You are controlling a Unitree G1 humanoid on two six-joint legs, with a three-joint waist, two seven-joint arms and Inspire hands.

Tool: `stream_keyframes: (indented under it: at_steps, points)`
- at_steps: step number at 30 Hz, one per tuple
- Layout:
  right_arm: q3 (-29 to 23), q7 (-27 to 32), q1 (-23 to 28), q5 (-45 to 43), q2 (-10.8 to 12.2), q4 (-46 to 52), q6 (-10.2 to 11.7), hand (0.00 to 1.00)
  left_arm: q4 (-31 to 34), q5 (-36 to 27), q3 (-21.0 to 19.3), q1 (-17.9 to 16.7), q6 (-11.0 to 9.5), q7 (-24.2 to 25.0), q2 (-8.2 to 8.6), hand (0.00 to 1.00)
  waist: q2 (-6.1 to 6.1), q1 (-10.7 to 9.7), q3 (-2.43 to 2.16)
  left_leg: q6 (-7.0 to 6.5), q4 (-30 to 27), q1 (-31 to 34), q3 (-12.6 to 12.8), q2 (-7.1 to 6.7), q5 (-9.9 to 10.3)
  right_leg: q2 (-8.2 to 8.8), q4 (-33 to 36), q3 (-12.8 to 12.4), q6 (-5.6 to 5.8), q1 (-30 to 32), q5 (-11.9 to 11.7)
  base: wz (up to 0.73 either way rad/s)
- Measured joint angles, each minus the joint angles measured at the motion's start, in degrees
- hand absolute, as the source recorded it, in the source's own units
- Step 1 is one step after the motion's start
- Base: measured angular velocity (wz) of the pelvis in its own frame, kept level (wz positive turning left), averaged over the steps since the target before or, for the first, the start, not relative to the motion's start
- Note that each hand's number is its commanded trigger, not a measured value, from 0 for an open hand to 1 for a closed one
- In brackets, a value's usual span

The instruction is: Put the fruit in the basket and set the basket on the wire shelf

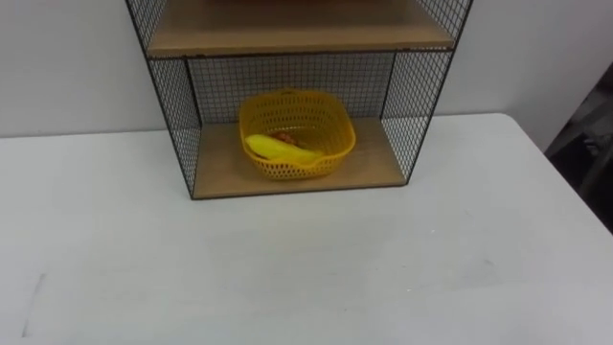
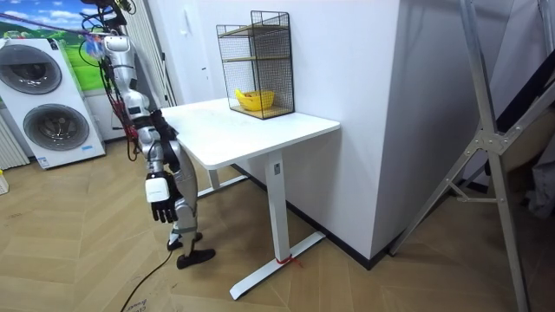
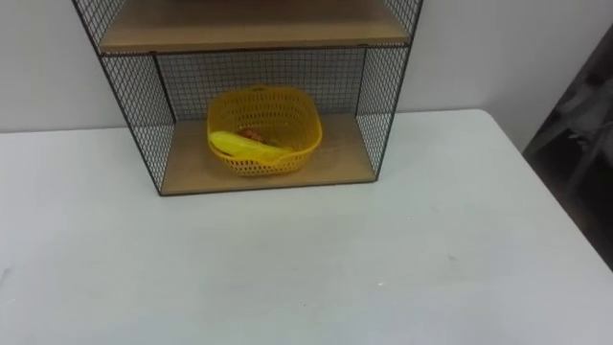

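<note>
One banana (image 1: pixel 283 149) lies left-to-right in basket (image 1: pixel 287 171) on wire shelf (image 1: pixel 375 169); right robot hand (image 2: pixel 159 201) hangs open.

Thin black metal mesh, matt, on the wire shelf (image 1: pixel 177 115) at the upper centre of the frame, with pale wooden boards (image 1: pixel 374 171) of a smooth, dull finish. Yellow plastic basket (image 1: pixel 330 144) on the lower board, with moulded lattice walls, faintly glossy at the rim. Smooth yellow skin on the banana (image 1: pixel 278 149) inside. White table (image 1: pixel 306 268) across the lower frame — smooth and matt. Plain matt wall (image 1: pixel 67 67) behind. Wood-look planks on the floor (image 2: pixel 87 260) in the room view.
</note>
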State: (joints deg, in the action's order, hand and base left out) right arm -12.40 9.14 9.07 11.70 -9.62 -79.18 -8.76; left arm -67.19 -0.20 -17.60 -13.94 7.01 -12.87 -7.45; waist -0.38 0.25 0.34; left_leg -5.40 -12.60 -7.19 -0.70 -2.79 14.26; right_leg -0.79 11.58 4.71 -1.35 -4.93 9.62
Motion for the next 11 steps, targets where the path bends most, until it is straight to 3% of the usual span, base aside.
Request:
stream_keyframes:
  at_steps: [7,11]
  points:
    - [7.4,-2.9,-2.2,-8.2,0.0,0.3,-0.1,0.00,0.2,4.2,7.7,1.1,1.3,0.2,-0.02,0.00,-0.07,-0.1,0.01,0.08,0.0,0.0,0.0,0.03,-0.1,-0.21,-0.1,0.0,-0.05,0.0,-0.2,0.00]
    - [9.0,-4.4,-2.5,-9.9,0.0,0.4,-0.3,0.00,0.2,5.9,9.5,0.8,1.8,1.0,-0.01,0.00,-0.07,-0.1,0.01,0.08,0.0,0.0,0.0,0.04,-0.1,-0.11,-0.1,0.1,-0.05,0.0,-0.2,0.00]
